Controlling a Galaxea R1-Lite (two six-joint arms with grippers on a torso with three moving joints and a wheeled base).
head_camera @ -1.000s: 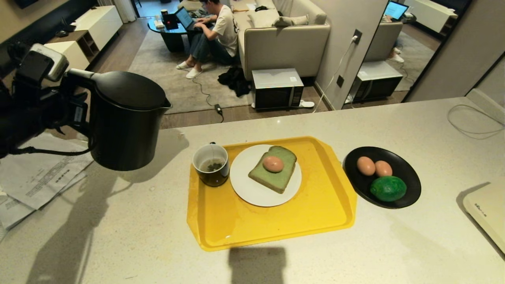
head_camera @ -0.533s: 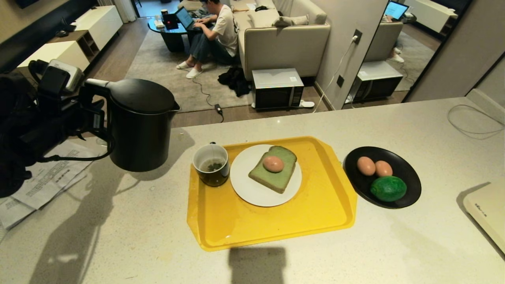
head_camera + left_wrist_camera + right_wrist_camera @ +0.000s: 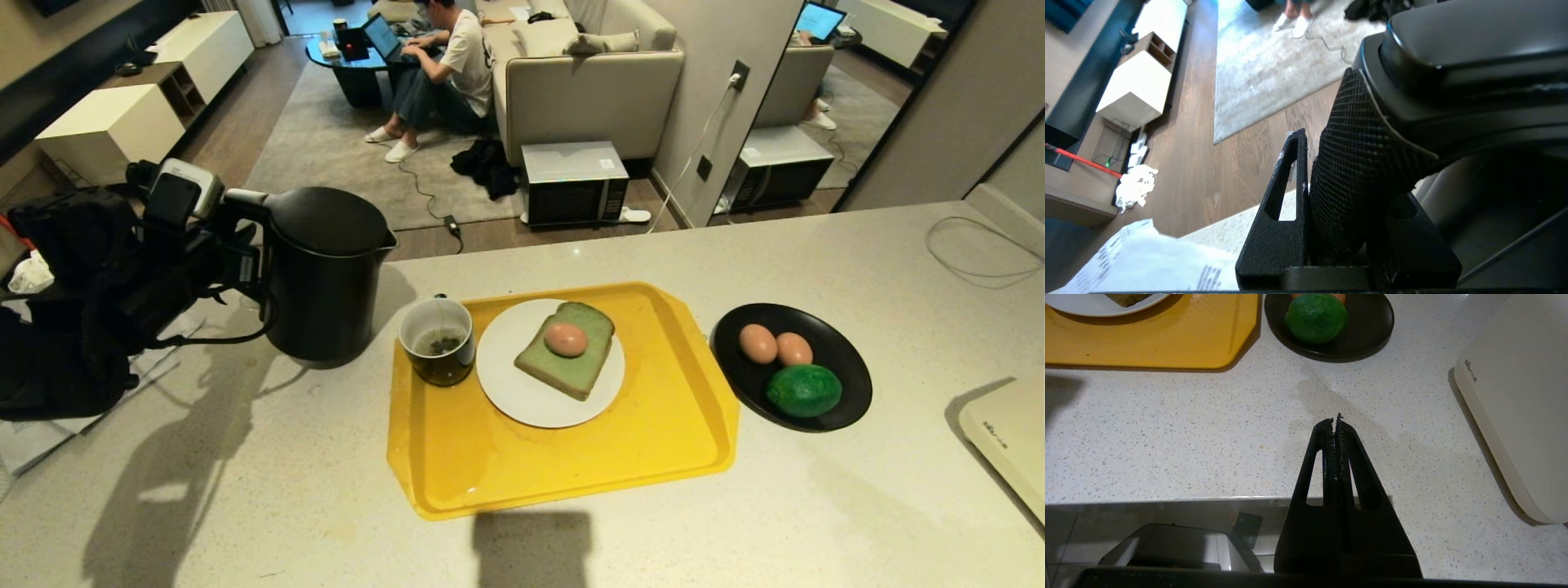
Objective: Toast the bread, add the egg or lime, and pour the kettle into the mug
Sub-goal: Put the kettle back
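The black kettle [image 3: 326, 273] stands upright at the counter's back left, just left of the mug [image 3: 437, 339]. Whether its base touches the counter I cannot tell. My left gripper [image 3: 245, 265] is shut on the kettle's textured handle [image 3: 1363, 163], seen close up in the left wrist view. The mug holds green bits and sits on the yellow tray's [image 3: 571, 474] left corner. Beside it, a white plate [image 3: 522, 400] carries the green bread [image 3: 571, 367] with an egg [image 3: 565, 339] on top. The lime [image 3: 804, 390] lies in a black dish [image 3: 849, 359]. My right gripper [image 3: 1336, 421] is shut and empty near the counter's front edge.
Two more eggs [image 3: 774, 345] share the black dish with the lime. A white appliance [image 3: 1008, 441] sits at the right edge and a cable [image 3: 980, 245] lies behind it. Papers [image 3: 49, 441] lie on the counter's left. A person [image 3: 449, 65] sits on the floor far behind.
My left arm has carried the kettle rightward and lower, from high at the left to beside the mug. The right gripper has not moved.
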